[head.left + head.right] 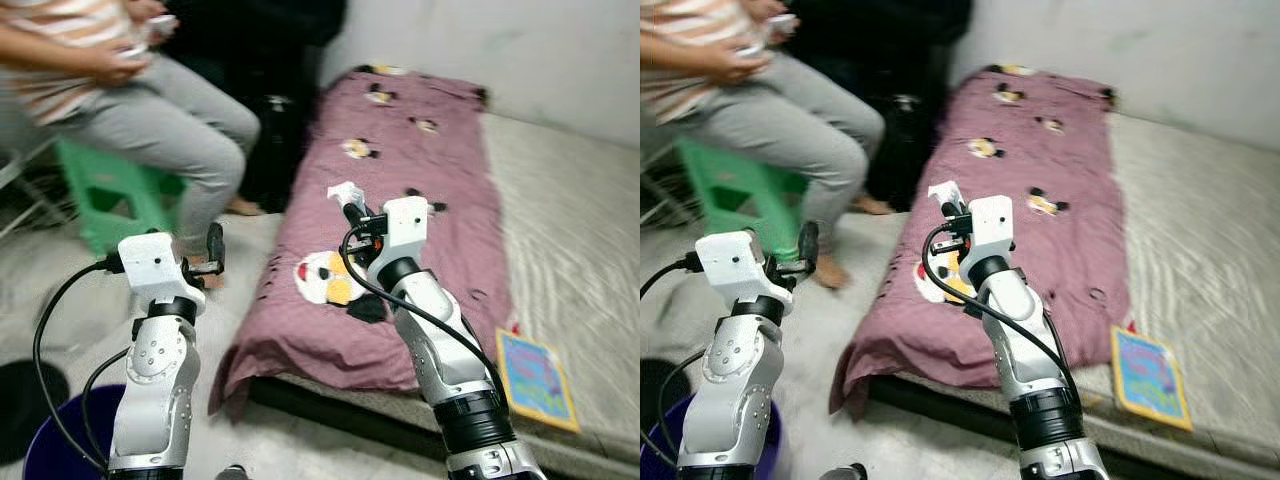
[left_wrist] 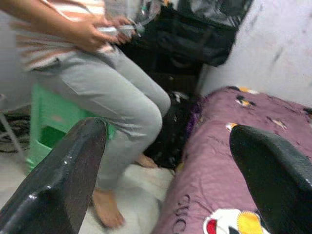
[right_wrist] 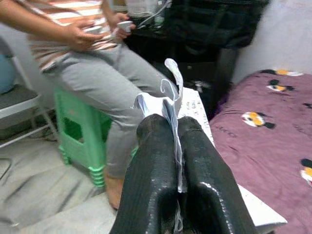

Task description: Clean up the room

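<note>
Head views: right gripper (image 1: pixel 347 203) raised over purple bedsheet (image 1: pixel 400 200), fingers clamped on crumpled white paper (image 1: pixel 343 190). Left wrist view: left gripper (image 2: pixel 165 170) fingers spread, empty. Right wrist view: paper pinched between fingers (image 3: pixel 151 146).

1. A low mattress (image 1: pixel 570 260) sits on the floor (image 1: pixel 60 300) against the wall.
2. A purple cartoon-print blanket (image 1: pixel 410 190) lies along its left half.
3. A colourful book (image 1: pixel 535 380) rests at its near edge, just beside the blanket.
4. On the floor: a green stool (image 1: pixel 110 200) and a dark blue bucket (image 1: pixel 70 440).
</note>
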Controlling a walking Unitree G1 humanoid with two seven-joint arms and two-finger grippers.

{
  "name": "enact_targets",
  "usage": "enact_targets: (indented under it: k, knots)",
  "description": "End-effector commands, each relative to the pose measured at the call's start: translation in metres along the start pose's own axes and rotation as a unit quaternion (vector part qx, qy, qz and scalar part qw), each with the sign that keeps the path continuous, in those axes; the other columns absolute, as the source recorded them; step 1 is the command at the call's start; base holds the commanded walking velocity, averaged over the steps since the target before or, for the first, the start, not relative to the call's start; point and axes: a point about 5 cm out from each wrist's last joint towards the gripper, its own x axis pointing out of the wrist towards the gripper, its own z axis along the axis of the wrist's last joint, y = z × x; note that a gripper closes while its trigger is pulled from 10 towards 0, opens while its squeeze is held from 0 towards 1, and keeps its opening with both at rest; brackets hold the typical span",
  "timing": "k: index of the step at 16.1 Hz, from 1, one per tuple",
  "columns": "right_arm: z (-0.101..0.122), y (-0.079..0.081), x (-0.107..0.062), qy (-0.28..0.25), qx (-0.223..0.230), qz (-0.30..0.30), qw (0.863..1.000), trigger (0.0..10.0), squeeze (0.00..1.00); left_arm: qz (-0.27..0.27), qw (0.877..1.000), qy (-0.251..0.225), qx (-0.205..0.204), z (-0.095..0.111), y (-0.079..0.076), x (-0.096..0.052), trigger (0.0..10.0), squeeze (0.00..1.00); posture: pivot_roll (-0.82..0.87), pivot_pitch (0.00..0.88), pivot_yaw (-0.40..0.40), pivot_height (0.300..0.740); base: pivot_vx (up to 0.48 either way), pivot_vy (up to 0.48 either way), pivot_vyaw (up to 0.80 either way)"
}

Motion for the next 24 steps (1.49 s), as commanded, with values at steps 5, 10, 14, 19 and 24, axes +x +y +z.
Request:
enact_targets:
  k: [5, 10, 14, 19, 24]
  knots:
    - [-0.006, 0.012, -0.008, 0.007, 0.009, 0.028, 1.0, 10.0, 0.0, -0.015, 1.0, 0.008, 0.01, -0.004, -0.01, -0.013, 10.0, 0.0, 0.0, 0.043, -0.11, 0.74, 0.0, 0.0, 0.8]
    - [-0.011, 0.029, -0.009, 0.015, 0.003, 0.104, 0.994, 10.0, 0.0, -0.014, 1.0, 0.024, 0.011, -0.011, -0.011, -0.019, 10.0, 0.0, 0.0, 0.03, -0.107, 0.74, 0.0, 0.0, 0.8]
    - [-0.012, 0.027, -0.009, 0.017, 0.006, 0.103, 0.994, 10.0, 0.0, -0.03, 0.999, 0.04, 0.022, -0.018, -0.014, -0.025, 10.0, 0.0, 0.0, 0.033, -0.081, 0.74, 0.0, 0.0, 0.8]
    - [-0.02, 0.03, -0.019, 0.027, 0.008, 0.114, 0.993, 10.0, 0.0, -0.033, 0.998, 0.047, 0.018, -0.021, -0.013, -0.025, 10.0, 0.0, 0.0, 0.041, -0.088, 0.74, 0.0, 0.0, 0.8]
    - [-0.023, 0.029, -0.015, 0.027, 0.009, 0.105, 0.994, 10.0, 0.0, -0.016, 0.998, 0.058, 0.032, -0.026, 0.0, -0.034, 10.0, 0.0, 0.03, 0.046, -0.093, 0.74, 0.0, 0.0, 0.8]
